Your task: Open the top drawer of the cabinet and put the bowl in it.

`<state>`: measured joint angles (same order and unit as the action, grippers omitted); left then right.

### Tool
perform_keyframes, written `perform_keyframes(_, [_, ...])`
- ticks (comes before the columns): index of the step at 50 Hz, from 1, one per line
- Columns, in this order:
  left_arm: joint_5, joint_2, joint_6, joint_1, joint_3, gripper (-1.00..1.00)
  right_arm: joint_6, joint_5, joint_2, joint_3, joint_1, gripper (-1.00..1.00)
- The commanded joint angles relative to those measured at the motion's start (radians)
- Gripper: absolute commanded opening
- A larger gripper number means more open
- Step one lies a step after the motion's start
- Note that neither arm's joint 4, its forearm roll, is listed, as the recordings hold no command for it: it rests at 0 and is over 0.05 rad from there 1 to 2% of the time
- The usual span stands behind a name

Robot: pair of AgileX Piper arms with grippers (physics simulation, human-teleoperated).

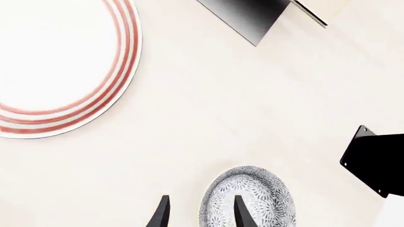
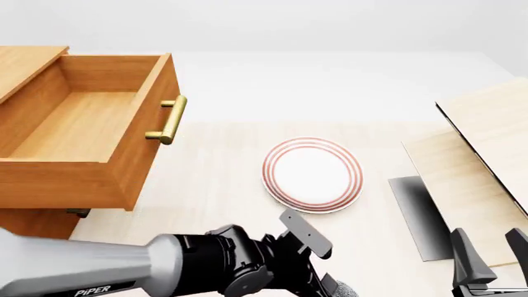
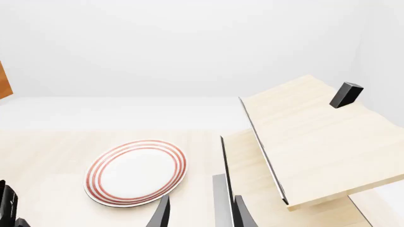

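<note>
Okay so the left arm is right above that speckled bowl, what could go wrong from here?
One finger of the left end effector overlaps the rim of the small grey-blue speckled bowl, so closing may tip it or slip off. Carrying it to the open orange-brown wooden top drawer, it could clip the drawer's front wall or brass bar handle.

silver-grey left arm (image 2: 74, 263) lettered "piper", black wrist; end effector fingers (image 1: 242, 213) black, tapered.

The top drawer (image 2: 83, 133) of the orange-brown cabinet (image 2: 33, 219) stands pulled out, tray bare, brass handle facing the table. The speckled grey-blue bowl (image 1: 247, 198) sits upright at the near edge
</note>
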<state>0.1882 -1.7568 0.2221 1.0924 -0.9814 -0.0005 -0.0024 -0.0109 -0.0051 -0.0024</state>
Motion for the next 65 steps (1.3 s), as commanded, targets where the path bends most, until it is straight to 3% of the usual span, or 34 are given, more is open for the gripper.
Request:
perform_keyframes(1, [-0.010, -0.038, 0.016, 0.020, -0.013, 1.00, 0.000, 0.000, 0.002, 0.001, 0.000, 1.00])
perform_keyframes(58, [-0.093, -0.145, 0.083, 0.061, -0.010, 1.00, 0.000, 0.000, 0.002, 0.001, 0.000, 1.00])
perform_keyframes(59, [-0.094, -0.146, 0.080, 0.063, -0.010, -1.00, 0.000, 0.000, 0.002, 0.001, 0.000, 1.00])
perform_keyframes(65, [-0.094, -0.131, 0.078, 0.056, 0.000, -1.00, 0.000, 0.000, 0.002, 0.001, 0.001, 1.00])
